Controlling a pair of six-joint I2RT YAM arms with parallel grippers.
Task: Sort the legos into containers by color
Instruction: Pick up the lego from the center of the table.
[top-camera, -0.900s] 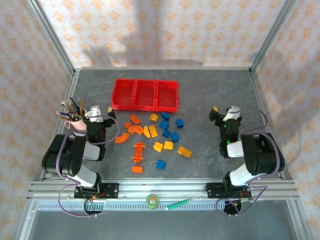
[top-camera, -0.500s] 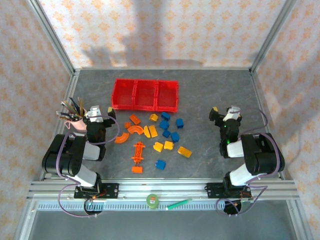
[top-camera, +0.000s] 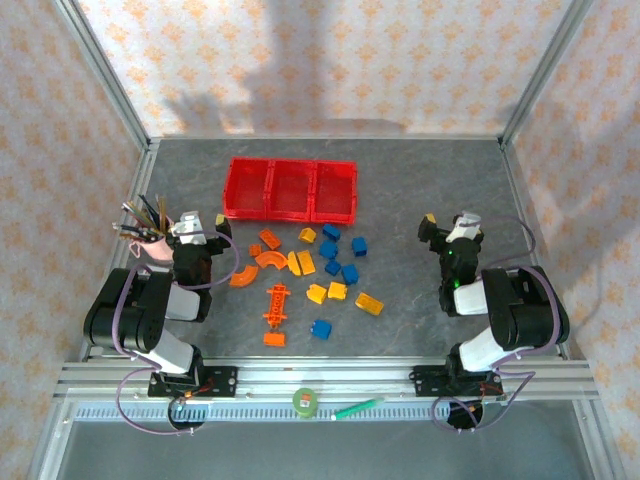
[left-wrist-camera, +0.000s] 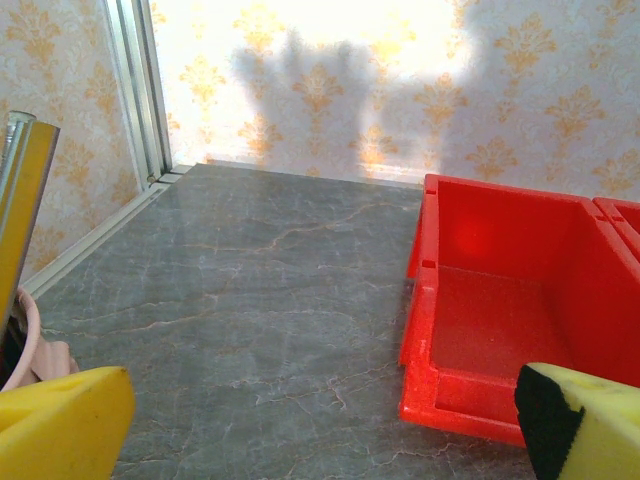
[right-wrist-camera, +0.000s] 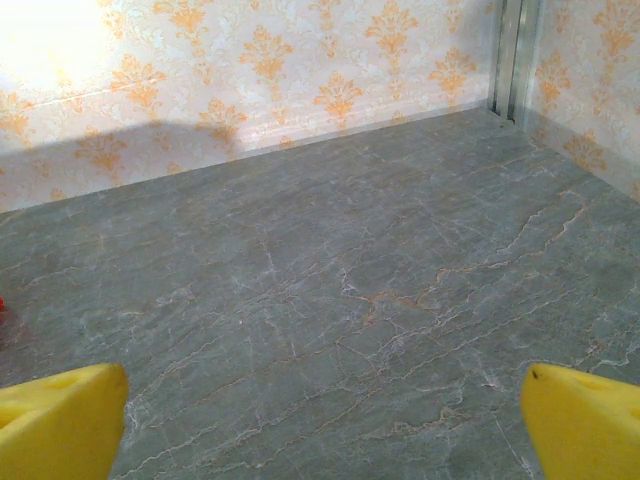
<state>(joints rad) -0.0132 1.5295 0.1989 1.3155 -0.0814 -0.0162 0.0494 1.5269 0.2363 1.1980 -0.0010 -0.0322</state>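
**Task progress and counts.** By my reading, sorting is not yet begun. All the legos (top-camera: 338, 291) lie loose on the near side of the containers (top-camera: 290, 161). I count six blue, about five yellow and about six orange, among them the spiky orange piece (top-camera: 277, 301) and the orange arch (top-camera: 269, 258); a small one may escape me. The left gripper (top-camera: 207, 228), near-left of the containers, and the right gripper (top-camera: 447, 225), well off to their near-right, both stand with jaws wide apart, holding nothing. Farthest, the three containers sit empty; every brick is yet to be placed.
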